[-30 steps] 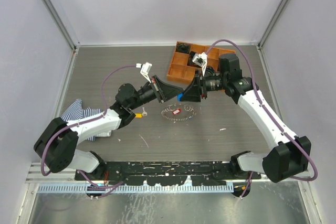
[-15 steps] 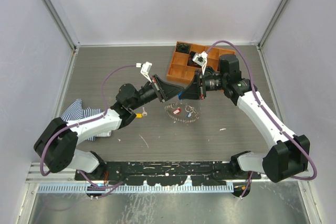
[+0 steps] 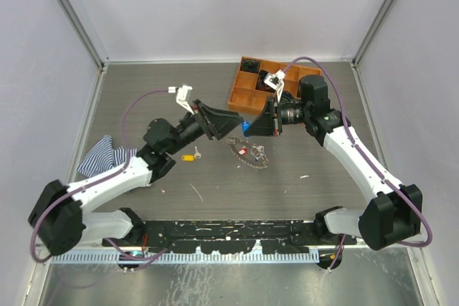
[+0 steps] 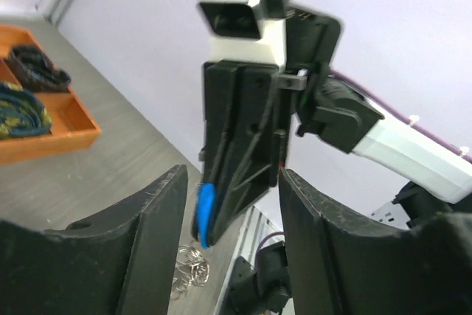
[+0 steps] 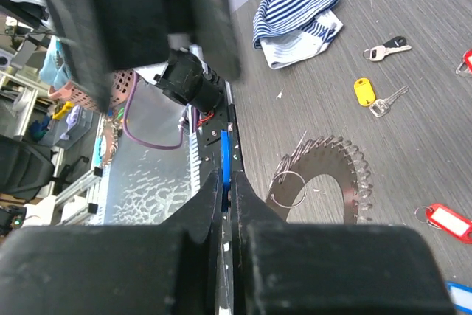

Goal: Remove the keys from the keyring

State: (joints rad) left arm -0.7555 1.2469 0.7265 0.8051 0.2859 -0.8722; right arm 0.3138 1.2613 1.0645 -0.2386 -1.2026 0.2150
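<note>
- The grey table (image 3: 315, 198) carries all the action at its middle. The orange tray (image 3: 240, 96) at the far side and the striped cloth (image 3: 100, 157) out left are not in play.
- The left gripper (image 3: 225, 127) hovers above the table with its fingers spread wide, holding nothing, and it faces the other arm head-on.
- The right gripper (image 3: 252, 124) is clamped flat on the blue tag (image 5: 225, 154), which it holds up off the surface.
- The keyring (image 3: 249, 155) hangs in the air just below and between the two grippers, and the right wrist view shows its toothed arc plainly.
- Score so far: the yellow-tagged key (image 3: 189, 156) lies well apart from the ring, so count it off. A black-headed key (image 5: 386, 48) near the cloth also lies loose.
- A red tag (image 5: 445, 223) sits just beside the ring, and I cannot tell whether it is attached.
- It's also too close to call whether the blue one has come free.
- My read: partly done. At least the blue and red keys need confirming or pulling.
</note>
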